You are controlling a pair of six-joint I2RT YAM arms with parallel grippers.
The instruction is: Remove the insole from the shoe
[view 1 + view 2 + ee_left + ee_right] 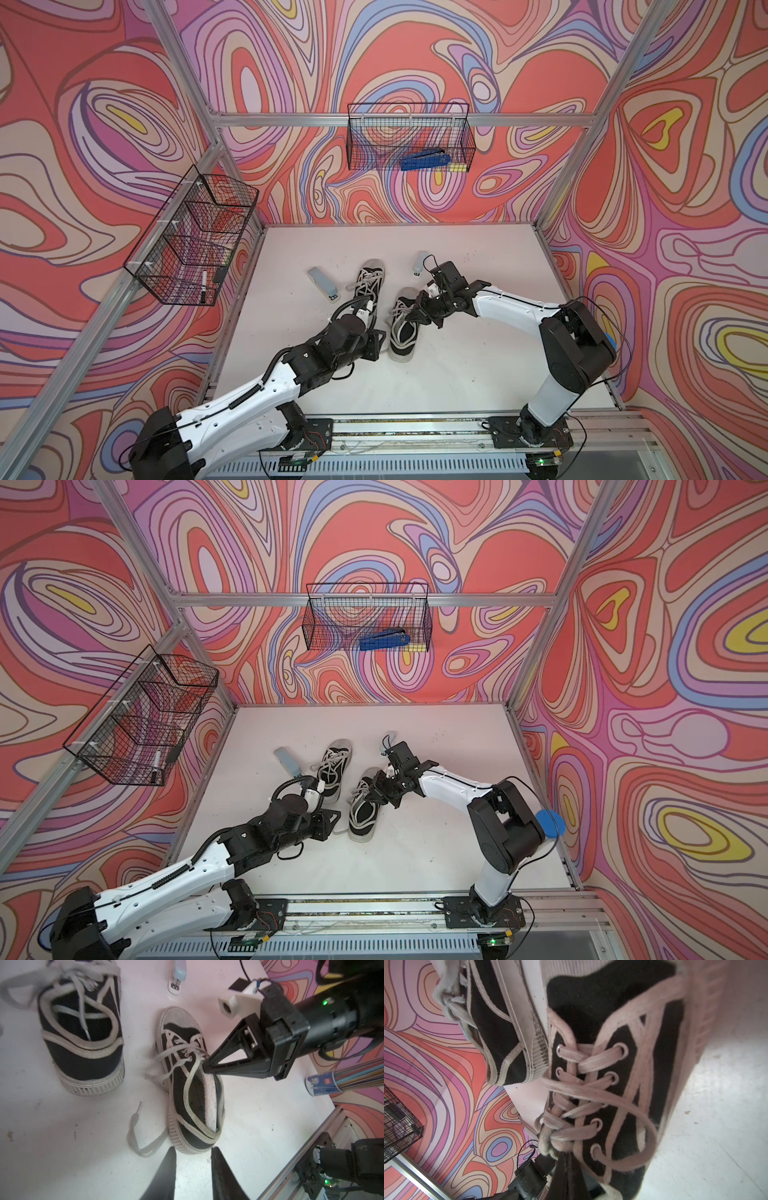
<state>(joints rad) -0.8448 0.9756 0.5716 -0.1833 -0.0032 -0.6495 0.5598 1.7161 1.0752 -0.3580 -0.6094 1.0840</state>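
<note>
A black canvas shoe [405, 338] [178, 1084] with white laces lies on the white table [478, 365]. Its white insole [210, 1101] stands on edge inside the opening, along one wall. My right gripper [417, 314] [205, 1067] is shut, its tip at the insole's front end beside the tongue and laces [591, 1084]. Whether it pinches anything there I cannot tell. My left gripper [193, 1149] [380, 343] is open in the air just left of the shoe, nothing between its fingers [169, 1167].
A second black shoe [370, 282] [83, 1057] stands close beside the first. Two pale staplers [323, 283] [420, 262] lie farther back. Wire baskets [409, 137] [195, 237] hang on the walls. A cup of coloured sticks [324, 1084] lies at the right edge.
</note>
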